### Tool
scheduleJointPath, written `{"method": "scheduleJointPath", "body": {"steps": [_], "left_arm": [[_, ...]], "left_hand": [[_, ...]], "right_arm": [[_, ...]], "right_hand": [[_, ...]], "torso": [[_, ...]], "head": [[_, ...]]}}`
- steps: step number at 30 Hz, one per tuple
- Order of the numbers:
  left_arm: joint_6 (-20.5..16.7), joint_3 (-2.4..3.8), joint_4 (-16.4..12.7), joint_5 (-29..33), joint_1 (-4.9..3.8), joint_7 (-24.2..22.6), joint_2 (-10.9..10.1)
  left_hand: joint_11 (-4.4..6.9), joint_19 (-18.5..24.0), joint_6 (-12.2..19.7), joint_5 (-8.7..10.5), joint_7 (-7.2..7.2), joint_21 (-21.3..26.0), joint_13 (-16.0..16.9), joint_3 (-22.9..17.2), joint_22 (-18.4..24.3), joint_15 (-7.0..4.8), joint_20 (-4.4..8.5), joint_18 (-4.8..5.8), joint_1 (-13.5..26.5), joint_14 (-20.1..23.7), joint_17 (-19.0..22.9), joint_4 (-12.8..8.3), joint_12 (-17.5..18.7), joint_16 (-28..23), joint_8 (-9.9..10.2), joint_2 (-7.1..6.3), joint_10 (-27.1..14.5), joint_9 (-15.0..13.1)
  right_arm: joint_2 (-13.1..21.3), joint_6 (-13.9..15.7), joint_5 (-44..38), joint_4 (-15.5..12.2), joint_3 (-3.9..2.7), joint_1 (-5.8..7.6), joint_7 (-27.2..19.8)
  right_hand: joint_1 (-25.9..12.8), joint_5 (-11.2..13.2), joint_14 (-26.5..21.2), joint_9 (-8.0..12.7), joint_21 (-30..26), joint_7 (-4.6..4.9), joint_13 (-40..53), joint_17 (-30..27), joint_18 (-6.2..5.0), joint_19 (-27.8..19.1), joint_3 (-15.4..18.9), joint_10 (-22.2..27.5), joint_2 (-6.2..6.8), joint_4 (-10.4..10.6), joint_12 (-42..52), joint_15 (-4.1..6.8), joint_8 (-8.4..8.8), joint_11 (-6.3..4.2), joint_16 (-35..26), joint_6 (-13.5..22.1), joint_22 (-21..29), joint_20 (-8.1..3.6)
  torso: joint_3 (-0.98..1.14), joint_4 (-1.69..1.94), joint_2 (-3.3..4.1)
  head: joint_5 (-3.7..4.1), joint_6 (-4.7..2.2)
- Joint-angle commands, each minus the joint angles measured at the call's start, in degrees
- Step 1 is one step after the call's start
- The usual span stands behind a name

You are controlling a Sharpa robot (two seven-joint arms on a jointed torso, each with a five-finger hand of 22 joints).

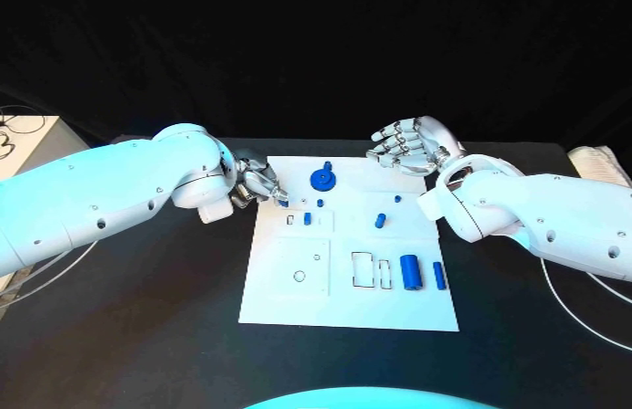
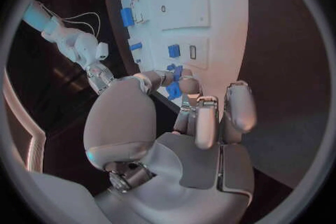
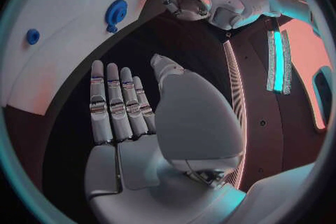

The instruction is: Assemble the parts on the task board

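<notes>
Black cloth covers the table [image 1: 131, 336] before us, and the white task board [image 1: 345, 290] lies in its middle. Our left hand [image 1: 257, 185] sits at the board's far left corner, and in the left wrist view its fingertips [image 2: 183, 85] pinch a small blue part [image 2: 173, 90] just over the board's edge. Our right hand [image 1: 411, 146] hovers beyond the far right corner, fingers straight and apart, holding nothing.

Other pieces are spread across the board: a blue disc with a knob [image 1: 322, 179] near the far edge, a short blue peg [image 1: 379, 220] toward the right, and a blue cylinder [image 1: 410, 271] with a slimmer blue bar [image 1: 438, 275] beside the outlined slots [image 1: 363, 270].

We judge these parts to be light, rigid plastic, smooth enough to slip or twist in metal fingertips. The cylinder would likely roll if nudged; we would take it across its middle. The disc is best lifted by its knob. The pinched piece is tiny, so a light, square grip suits it.
</notes>
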State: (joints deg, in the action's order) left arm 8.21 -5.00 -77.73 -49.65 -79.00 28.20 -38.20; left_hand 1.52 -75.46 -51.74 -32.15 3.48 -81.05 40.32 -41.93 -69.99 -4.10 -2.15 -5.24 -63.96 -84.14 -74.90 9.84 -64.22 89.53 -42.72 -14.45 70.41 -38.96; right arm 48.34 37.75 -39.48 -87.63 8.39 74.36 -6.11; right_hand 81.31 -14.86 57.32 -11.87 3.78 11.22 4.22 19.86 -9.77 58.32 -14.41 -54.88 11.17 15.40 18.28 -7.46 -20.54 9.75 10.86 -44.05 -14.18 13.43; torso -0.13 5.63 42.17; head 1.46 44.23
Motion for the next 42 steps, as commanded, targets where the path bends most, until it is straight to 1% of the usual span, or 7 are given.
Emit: {"method": "scheduleJointPath", "body": {"steps": [1, 7, 10, 13, 16, 24, 42], "left_arm": [[-2.28, -0.41, -1.15, -4.86, 0.38, 0.98, -0.13], [-2.45, -1.14, -1.62, -6.53, 1.24, 1.17, 0.30], [-2.34, -1.61, -1.69, -6.89, 1.61, 1.24, 0.69], [-2.22, -2.10, -1.77, -7.09, 1.84, 1.28, 1.06], [-2.09, -2.33, -1.75, -7.27, 1.94, 1.32, 1.34], [-1.64, -2.52, -1.13, -7.96, 2.02, 1.39, 2.04], [-1.94, -2.52, -0.28, -9.07, 2.05, 1.32, 2.96]], "left_hand": [[0.02, -0.42, -1.08, -0.56, -0.78, -0.24, 0.46, -10.54, -0.15, -0.44, 0.15, 0.59, 0.60, -5.78, -14.85, -10.85, -0.39, 0.38, -0.25, 0.27, 0.53, -7.05], [0.06, -0.59, -1.15, -0.82, -0.82, -0.35, 0.73, -10.61, -0.37, -0.49, 0.19, 0.64, 0.74, -5.79, -14.89, -10.99, -0.55, 0.39, -0.31, 0.23, 0.69, -7.09], [0.06, -0.59, -1.15, -0.82, -0.82, -0.35, 0.73, -10.61, -0.37, -0.49, 0.19, 0.64, 0.74, -5.79, -14.89, -10.99, -0.55, 0.39, -0.31, 0.23, 0.69, -7.09], [0.06, -0.59, -1.15, -0.82, -0.82, -0.35, 0.73, -10.61, -0.37, -0.49, 0.19, 0.64, 0.74, -5.79, -14.89, -10.99, -0.55, 0.39, -0.31, 0.23, 0.69, -7.09], [0.08, -0.62, -1.19, -0.95, -0.85, -0.38, 0.84, -10.65, -0.41, -0.51, 0.21, 0.65, 0.80, -5.77, -14.82, -11.07, -0.62, 0.36, -0.34, 0.21, 0.76, -7.11], [0.09, -0.61, -1.20, -0.98, -0.85, -0.37, 0.75, -10.66, -0.39, -0.51, 0.22, 0.64, 0.84, -5.77, -14.82, -11.09, -0.58, 0.36, -0.34, 0.21, 0.73, -7.12], [0.10, -0.59, -1.18, -1.06, -0.85, -0.36, 0.73, -10.71, -0.36, -0.53, 0.25, 0.63, 0.93, -5.76, -14.77, -11.16, -0.56, 0.34, -0.35, 0.22, 0.70, -7.14]], "right_arm": [[0.00, -1.03, -0.11, 0.06, 0.01, -0.14, -0.26], [-0.11, -1.19, -0.11, 0.16, 0.02, -0.27, -0.23], [-0.20, -1.25, -0.10, 0.22, 0.03, -0.32, -0.23], [-0.28, -1.31, -0.10, 0.28, 0.04, -0.38, -0.22], [-0.31, -1.34, -0.10, 0.30, 0.04, -0.41, -0.21], [-0.34, -1.39, -0.09, 0.27, 0.04, -0.44, -0.20], [-0.30, -1.43, -0.08, 0.18, 0.04, -0.44, -0.21]], "right_hand": [[0.46, -0.22, 0.54, 0.10, 0.11, 2.38, -0.10, -0.09, -0.75, 0.32, -0.40, -0.23, 0.14, -0.08, -0.31, -0.03, 0.37, 0.32, -0.18, 0.34, 0.05, 0.14], [0.45, -0.32, 0.54, 0.11, 0.09, 2.36, -0.17, -0.17, -0.75, 0.33, -0.42, -0.27, 0.16, -0.09, -0.35, -0.04, 0.38, 0.31, -0.26, 0.31, 0.16, 0.14], [0.45, -0.34, 0.53, 0.12, 0.08, 2.37, -0.19, -0.19, -0.74, 0.33, -0.42, -0.27, 0.17, -0.10, -0.36, -0.05, 0.38, 0.32, -0.28, 0.31, 0.20, 0.14], [0.45, -0.34, 0.53, 0.12, 0.08, 2.37, -0.19, -0.19, -0.74, 0.33, -0.42, -0.27, 0.17, -0.10, -0.36, -0.05, 0.38, 0.32, -0.28, 0.31, 0.20, 0.14], [0.45, -0.34, 0.53, 0.12, 0.08, 2.37, -0.19, -0.19, -0.74, 0.33, -0.42, -0.27, 0.17, -0.10, -0.36, -0.05, 0.38, 0.32, -0.28, 0.31, 0.20, 0.14], [0.45, -0.34, 0.53, 0.12, 0.08, 2.37, -0.19, -0.19, -0.74, 0.33, -0.42, -0.27, 0.17, -0.10, -0.36, -0.05, 0.38, 0.32, -0.28, 0.31, 0.20, 0.14], [0.43, -0.42, 0.51, 0.15, 0.06, 2.38, -0.28, -0.29, -0.74, 0.33, -0.45, -0.28, 0.19, -0.11, -0.43, -0.06, 0.41, 0.33, -0.39, 0.31, 0.35, 0.15]], "torso": [[-0.09, 0.24, -0.27], [-0.07, 0.25, -0.29], [-0.07, 0.14, -0.18], [-0.07, 0.14, -0.15], [-0.03, 0.18, -0.13], [-0.02, 0.23, -0.07], [-0.02, 0.19, -0.11]], "head": [[-0.04, 0.32], [-0.21, 0.42], [-0.31, 0.43], [-0.29, 0.44], [-0.25, 0.45], [-0.20, 0.60], [0.00, 0.88]]}}
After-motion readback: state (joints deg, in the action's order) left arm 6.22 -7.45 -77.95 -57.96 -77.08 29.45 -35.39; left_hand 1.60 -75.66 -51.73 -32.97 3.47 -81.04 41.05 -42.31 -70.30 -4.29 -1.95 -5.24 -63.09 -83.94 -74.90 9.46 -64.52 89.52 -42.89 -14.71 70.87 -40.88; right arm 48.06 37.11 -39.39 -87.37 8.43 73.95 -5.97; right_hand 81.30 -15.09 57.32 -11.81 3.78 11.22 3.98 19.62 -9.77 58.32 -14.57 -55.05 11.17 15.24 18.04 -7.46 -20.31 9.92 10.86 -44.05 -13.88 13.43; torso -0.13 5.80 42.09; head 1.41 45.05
